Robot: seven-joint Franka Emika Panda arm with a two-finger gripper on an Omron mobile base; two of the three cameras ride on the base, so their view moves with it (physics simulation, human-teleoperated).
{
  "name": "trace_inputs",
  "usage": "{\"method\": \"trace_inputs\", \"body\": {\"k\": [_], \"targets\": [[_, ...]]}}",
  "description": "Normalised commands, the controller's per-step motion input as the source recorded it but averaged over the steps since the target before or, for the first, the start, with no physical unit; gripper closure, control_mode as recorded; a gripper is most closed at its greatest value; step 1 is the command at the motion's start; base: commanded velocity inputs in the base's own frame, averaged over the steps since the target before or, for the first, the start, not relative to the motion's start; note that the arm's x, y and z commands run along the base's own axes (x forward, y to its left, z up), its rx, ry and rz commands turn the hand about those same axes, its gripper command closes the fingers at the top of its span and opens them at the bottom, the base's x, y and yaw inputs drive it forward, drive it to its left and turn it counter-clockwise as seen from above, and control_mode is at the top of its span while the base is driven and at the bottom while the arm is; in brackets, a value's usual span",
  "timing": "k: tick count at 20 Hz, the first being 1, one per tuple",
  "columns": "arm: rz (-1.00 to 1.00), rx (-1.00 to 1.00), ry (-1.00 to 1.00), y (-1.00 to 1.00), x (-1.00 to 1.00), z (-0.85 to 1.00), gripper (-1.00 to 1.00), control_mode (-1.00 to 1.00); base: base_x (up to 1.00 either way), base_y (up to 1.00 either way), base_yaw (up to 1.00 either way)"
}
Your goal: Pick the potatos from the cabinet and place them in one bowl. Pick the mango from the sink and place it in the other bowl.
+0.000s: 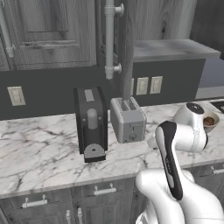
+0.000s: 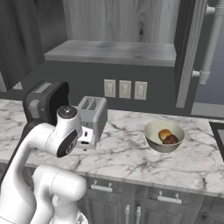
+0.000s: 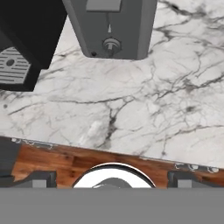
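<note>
The pale beige bowl (image 2: pixel 154 129) (image 1: pixel 215 118) stands on the marble counter, right of the toaster. Two potatos lie in it: an orange-brown one (image 2: pixel 164 134) and a darker brown one (image 2: pixel 172 140). Above, the cabinet stands open with its pale grey shelf (image 2: pixel 113 52) (image 1: pixel 175 49) bare. My gripper (image 3: pixel 113 179) hangs over the counter's front edge in front of the toaster, well left of the bowl. It is open, its fingertips (image 3: pixel 40 179) wide apart with nothing between them. The mango and the other bowl are out of view.
A silver toaster (image 1: pixel 127 119) (image 2: pixel 93 113) (image 3: pixel 109 26) and a black coffee machine (image 1: pixel 91 124) (image 2: pixel 43 101) (image 3: pixel 19 52) stand at the back of the counter. The open cabinet door (image 1: pixel 126 48) (image 2: pixel 188 52) juts out above the toaster. Drawers with silver handles (image 1: pixel 105 190) run below.
</note>
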Motion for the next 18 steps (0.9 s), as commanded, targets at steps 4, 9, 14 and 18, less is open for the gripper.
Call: {"method": "trace_inputs", "body": {"k": [4,9,14,18], "targets": [[0.0,0.0,0.0,0.13,-0.09,0.0,-1.0,-1.0,0.0,0.0,0.0],[0.0,0.01,0.0,0.07,-0.06,0.0,-1.0,1.0,-0.1,0.01,0.0],[0.0,0.0,0.0,0.0,0.0,0.0,-1.0,1.0,-0.61,0.0,0.0],[0.0,0.0,0.0,0.0,0.0,0.0,-1.0,1.0,-0.6,0.0,0.0]]}}
